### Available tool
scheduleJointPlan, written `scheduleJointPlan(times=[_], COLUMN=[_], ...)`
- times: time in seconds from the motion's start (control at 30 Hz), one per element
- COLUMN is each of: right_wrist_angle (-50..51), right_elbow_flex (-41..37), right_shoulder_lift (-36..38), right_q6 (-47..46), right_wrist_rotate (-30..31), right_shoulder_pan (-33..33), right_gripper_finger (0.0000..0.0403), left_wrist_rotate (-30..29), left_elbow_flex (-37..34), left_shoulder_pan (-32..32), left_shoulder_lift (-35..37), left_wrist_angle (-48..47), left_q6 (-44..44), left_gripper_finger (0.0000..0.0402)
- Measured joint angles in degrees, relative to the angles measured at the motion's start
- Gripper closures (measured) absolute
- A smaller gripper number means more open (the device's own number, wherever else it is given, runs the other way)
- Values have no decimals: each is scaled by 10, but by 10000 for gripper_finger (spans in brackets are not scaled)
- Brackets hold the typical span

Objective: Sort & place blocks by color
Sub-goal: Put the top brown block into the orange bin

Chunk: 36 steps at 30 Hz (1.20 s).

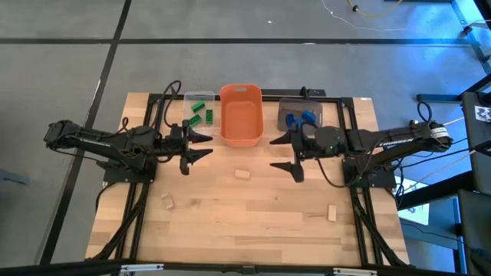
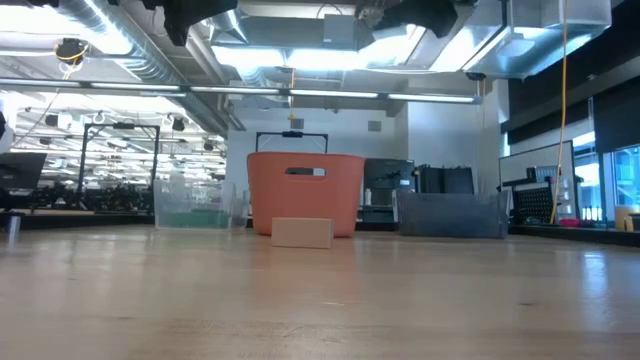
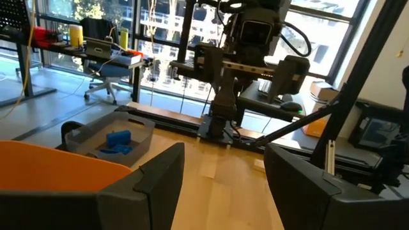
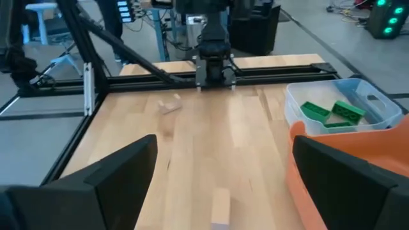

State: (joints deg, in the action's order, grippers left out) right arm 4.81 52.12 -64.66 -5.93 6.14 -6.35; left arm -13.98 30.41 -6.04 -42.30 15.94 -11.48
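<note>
The wooden table (image 1: pixel 253 222) has a wide bare stretch in front of both arms, framed by dark rails along its left, right and far edges. At the far edge three bins stand in a row: an orange bin (image 1: pixel 241 115) in the middle, a clear bin (image 1: pixel 200 111) touching its left side and a grey bin (image 1: pixel 301 113) just to its right.

The left claw (image 1: pixel 201 146) hovers near the clear bin with its fingers half open, holding nothing. The right claw (image 1: pixel 285 153) hovers near the grey bin, spread wide and also empty. The two face each other across open table.

Green blocks (image 1: pixel 199 113) lie in the clear bin and blue blocks (image 1: pixel 299 118) in the grey bin. Three tan blocks lie loose on the wood: one (image 1: pixel 243 174) between the claws, in front of the orange bin, one (image 1: pixel 167 202) near the left rail, and one (image 1: pixel 332 212) near the right rail, all well apart.
</note>
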Motion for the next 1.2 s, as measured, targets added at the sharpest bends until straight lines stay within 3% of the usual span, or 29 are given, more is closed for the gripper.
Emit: scheduleJointPlan(times=[0.37, 0.63, 0.87, 1.2], right_wrist_angle=[-9, -11, -11, -11], right_elbow_flex=[0, 0, 0, 0], right_shoulder_lift=[0, 0, 0, 0], right_q6=[-13, -24, -47, -60], right_wrist_rotate=[4, 3, 4, 3], right_shoulder_pan=[0, 0, 0, 0], right_gripper_finger=[40, 40, 40, 40], left_wrist_rotate=[-15, 66, 81, 111], left_elbow_flex=[11, 96, 158, 237], left_shoulder_pan=[0, 0, 3, 35], left_shoulder_lift=[-30, -242, -420, -546], left_wrist_angle=[-39, -137, -146, -175], left_q6=[-26, 45, 119, 183], left_gripper_finger=[194, 194, 180, 137])
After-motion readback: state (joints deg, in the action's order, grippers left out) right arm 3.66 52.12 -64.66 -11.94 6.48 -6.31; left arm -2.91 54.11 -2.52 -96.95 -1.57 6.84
